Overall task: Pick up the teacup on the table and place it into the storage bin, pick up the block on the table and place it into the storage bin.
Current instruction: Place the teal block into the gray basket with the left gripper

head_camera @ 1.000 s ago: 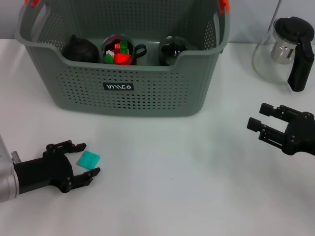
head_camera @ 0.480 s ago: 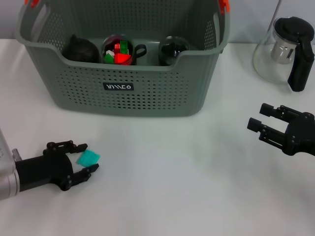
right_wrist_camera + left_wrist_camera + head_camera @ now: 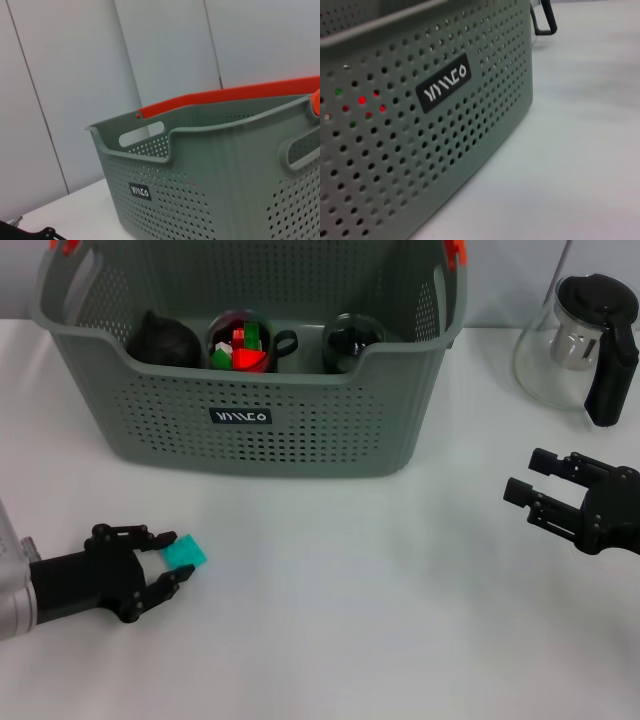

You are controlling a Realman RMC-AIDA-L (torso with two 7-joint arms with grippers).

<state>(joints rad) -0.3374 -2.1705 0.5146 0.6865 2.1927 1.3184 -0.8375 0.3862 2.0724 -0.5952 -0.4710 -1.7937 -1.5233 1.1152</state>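
While the left gripper (image 3: 172,562) pinches the small teal flat plastic block (image 3: 185,553) low on the white table (image 3: 340,620) before the grey-green perforated storage bin (image 3: 250,415), it looks light, stiff, slick, best held across its thin edges; right gripper (image 3: 530,485) idles apart, fingers spread.

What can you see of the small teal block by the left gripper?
The small teal block is a flat, squarish piece of smooth plastic-looking material, tilted cornerwise. It sits between the fingers of the left gripper, which are closed in on it, low over the white table, in front of the grey-green perforated storage bin.
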